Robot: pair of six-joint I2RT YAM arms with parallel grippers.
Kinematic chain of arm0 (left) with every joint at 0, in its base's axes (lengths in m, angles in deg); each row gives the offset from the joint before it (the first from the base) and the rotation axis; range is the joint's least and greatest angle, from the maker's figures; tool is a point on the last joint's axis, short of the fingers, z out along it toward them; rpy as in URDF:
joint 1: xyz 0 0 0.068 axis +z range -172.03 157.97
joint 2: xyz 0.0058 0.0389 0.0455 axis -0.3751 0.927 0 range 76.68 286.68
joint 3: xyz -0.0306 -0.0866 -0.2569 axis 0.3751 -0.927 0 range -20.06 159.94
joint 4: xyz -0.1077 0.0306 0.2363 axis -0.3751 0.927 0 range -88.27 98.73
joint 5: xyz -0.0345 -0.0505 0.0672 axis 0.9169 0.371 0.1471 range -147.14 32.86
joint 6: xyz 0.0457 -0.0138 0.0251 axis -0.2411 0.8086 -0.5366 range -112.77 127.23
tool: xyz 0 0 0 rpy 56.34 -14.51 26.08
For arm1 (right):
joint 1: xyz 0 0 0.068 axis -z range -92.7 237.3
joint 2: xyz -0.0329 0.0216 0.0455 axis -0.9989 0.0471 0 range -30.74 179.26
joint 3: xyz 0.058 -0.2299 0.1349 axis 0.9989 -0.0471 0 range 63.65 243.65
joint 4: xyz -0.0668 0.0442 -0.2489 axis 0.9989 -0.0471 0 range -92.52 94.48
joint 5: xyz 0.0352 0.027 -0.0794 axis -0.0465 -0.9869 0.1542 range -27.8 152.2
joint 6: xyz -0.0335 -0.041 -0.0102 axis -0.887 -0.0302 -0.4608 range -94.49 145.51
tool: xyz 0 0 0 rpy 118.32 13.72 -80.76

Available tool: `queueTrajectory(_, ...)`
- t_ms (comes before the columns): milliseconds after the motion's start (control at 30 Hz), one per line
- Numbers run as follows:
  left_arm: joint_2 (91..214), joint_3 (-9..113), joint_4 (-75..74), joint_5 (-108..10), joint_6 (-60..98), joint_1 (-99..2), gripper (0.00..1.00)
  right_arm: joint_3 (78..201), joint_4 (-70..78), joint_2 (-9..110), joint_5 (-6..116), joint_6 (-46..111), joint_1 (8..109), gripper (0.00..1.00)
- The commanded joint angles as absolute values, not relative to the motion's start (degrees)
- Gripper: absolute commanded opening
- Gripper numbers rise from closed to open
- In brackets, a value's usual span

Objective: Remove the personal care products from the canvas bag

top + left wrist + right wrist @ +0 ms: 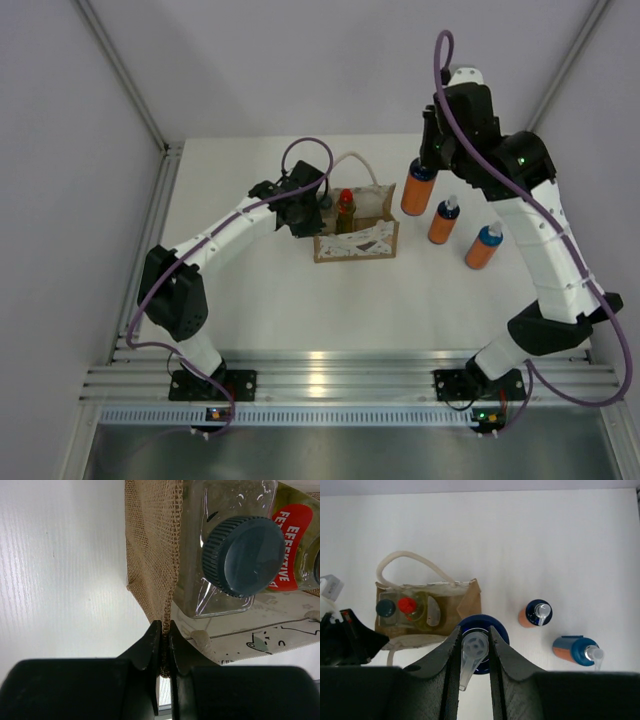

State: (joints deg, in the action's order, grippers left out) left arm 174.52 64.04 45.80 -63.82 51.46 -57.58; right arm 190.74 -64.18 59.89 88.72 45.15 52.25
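table (260, 300): white, matte | walls (60, 200): pale grey panels | near edge: ribbed aluminium rail (340, 380), glare

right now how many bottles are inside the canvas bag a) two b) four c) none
a: only the clear bottle with the dark cap and the yellow-green bottle with the red cap stand inside the canvas bag.

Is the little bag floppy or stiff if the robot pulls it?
Probably floppy: the canvas bag is thin woven cloth, and the left fingers pinch its edge flat. It likely feels bottom-heavy, since the clear bottle and yellow-green bottle stand inside. Pulled sideways, it would probably slide or sag.
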Motion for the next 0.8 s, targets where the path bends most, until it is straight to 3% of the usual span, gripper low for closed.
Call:
queueTrajectory(0,172.48,62.91,47.78,-63.29,50.73,-57.80,0.00,185.33,-60.83,53.65,91.81,45.91,54.34,0.00)
queueTrajectory(467,172.22,63.44,47.78,-63.12,49.86,-57.80,0.00,145.60,-38.78,36.33,91.11,49.95,61.63,0.00)
queueTrajectory(767,172.13,63.44,47.78,-63.03,49.68,-57.80,0.00,131.17,-32.53,30.96,92.87,51.00,64.71,0.00)
